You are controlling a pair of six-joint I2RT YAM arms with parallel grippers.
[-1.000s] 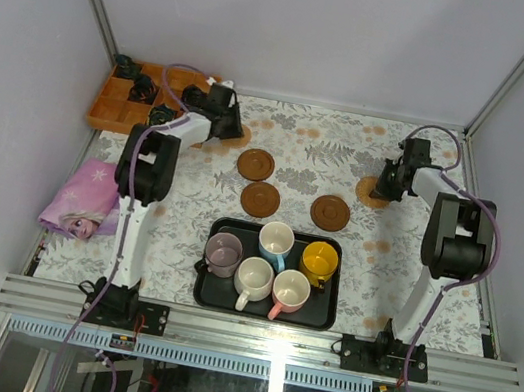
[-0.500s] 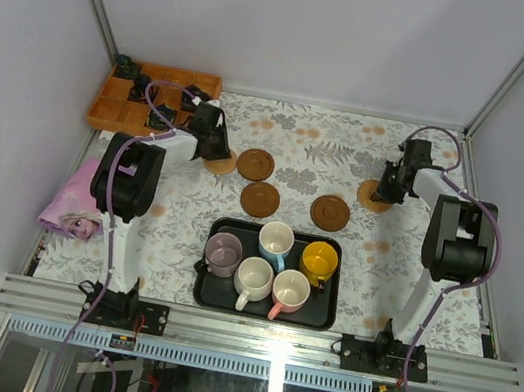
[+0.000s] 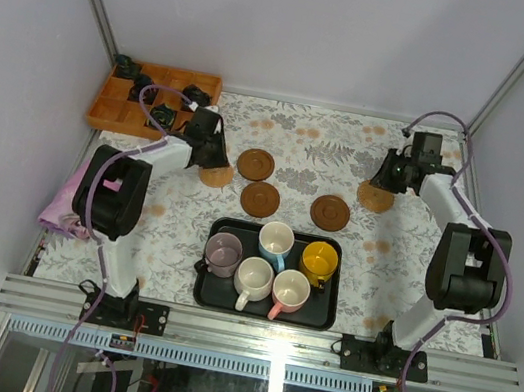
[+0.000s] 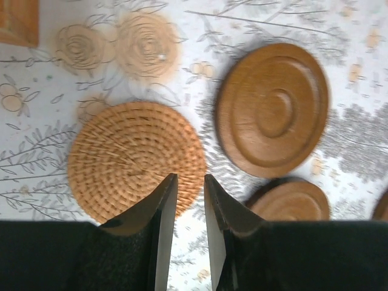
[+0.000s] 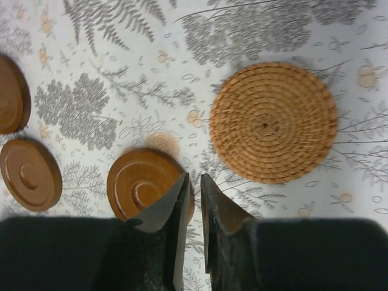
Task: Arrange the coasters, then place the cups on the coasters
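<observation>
Three brown wooden coasters (image 3: 255,164) (image 3: 260,199) (image 3: 330,212) lie mid-table. Two woven straw coasters flank them, one on the left (image 3: 216,176), one on the right (image 3: 376,197). My left gripper (image 3: 210,154) hovers at the left woven coaster (image 4: 136,160). Its jaws (image 4: 189,177) stand a narrow gap apart over the coaster's rim, holding nothing. My right gripper (image 3: 385,177) (image 5: 193,176) is just behind the right woven coaster (image 5: 273,121), slightly open and empty. The cups stand on the black tray (image 3: 201,297): mauve (image 3: 223,253), light blue (image 3: 276,242), yellow (image 3: 319,262), cream (image 3: 253,279) and a pink-handled one (image 3: 290,292).
An orange wooden box (image 3: 114,112) with small black objects sits at the back left. A pink cloth (image 3: 72,208) lies at the left edge. White walls close in the flowered tablecloth on three sides.
My left gripper came from the orange box toward the wooden coasters, bringing the woven coaster with it. My right gripper drew back off its woven coaster and its jaws parted a little.
</observation>
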